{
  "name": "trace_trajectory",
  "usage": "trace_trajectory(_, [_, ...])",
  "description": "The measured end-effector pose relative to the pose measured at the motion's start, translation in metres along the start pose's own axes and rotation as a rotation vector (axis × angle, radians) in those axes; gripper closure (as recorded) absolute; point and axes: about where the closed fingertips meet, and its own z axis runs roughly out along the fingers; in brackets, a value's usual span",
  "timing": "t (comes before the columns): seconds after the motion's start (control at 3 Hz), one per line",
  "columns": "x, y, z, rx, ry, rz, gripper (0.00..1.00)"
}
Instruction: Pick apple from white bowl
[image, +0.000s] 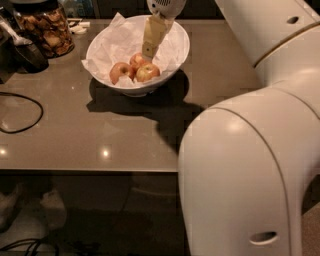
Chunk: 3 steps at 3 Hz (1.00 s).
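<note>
The robot's white arm (240, 165) filled the lower right of the frame and ran up along the right edge toward the top. The grey-brown tabletop (75, 135) spread across the left and centre, with a dark shadow lying on it below and to the right of the bowl. The white bowl (182, 45) stood on the tabletop at upper centre, lined with crumpled white paper (112, 47). A glass jar (47, 30) of brown pieces sat in the upper left corner, close to the bowl.

The hand (146, 52) reached down from the top edge into the bowl, its pale tip just above the fruit. Whether it was spread or pressed together could not be told, and it held nothing.

Three apples lay together at the bottom of the bowl. The apple (148, 73), the palest, lay at the right of the group, just below the hand's tip. A reddish apple (120, 71) lay at the left, and a red apple (137, 60) behind, between the two. A black cable (30, 102) curved across the tabletop at the left edge.
</note>
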Motion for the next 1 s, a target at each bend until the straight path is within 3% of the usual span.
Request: trace_trajectory(1.0, [0.009, -0.007, 0.043, -0.047, 0.062, 0.028, 0.27])
